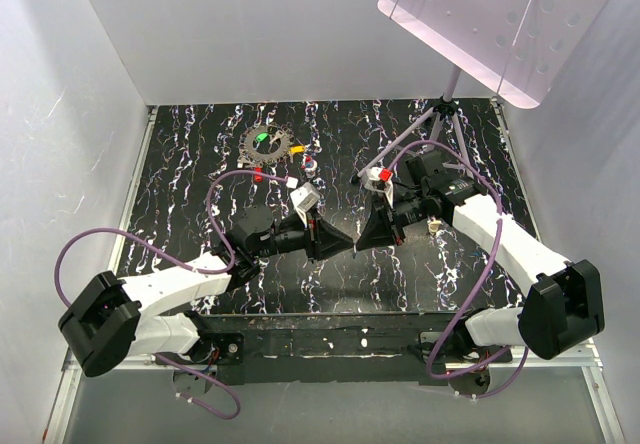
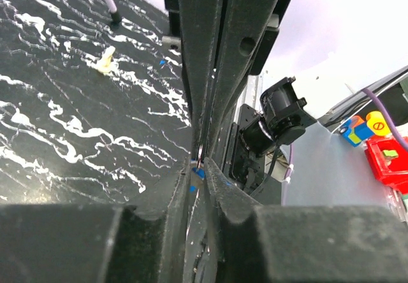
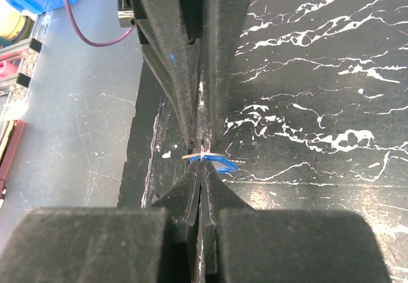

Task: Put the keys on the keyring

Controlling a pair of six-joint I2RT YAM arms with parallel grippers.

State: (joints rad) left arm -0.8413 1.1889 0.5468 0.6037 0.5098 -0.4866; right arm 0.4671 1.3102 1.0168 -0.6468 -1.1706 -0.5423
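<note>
My left gripper (image 1: 340, 241) and right gripper (image 1: 366, 241) meet tip to tip above the middle of the table. A small key with a blue cap (image 3: 220, 164) sits between the tips. The right gripper (image 3: 203, 162) is shut on its thin metal edge. The left gripper (image 2: 199, 176) is opening to let go of the blue cap (image 2: 198, 173), with a small gap between its jaws. The keyring (image 1: 268, 144), a spiky disc of grey keys with a green cap, lies at the back left. A red-capped key (image 1: 258, 174) lies just in front of it.
A small red-white-blue object (image 1: 310, 164) lies right of the keyring. A beige lump (image 1: 434, 226) lies by the right arm and also shows in the left wrist view (image 2: 105, 61). A tripod (image 1: 440, 114) with a tilted pink board (image 1: 490, 19) stands at the back right.
</note>
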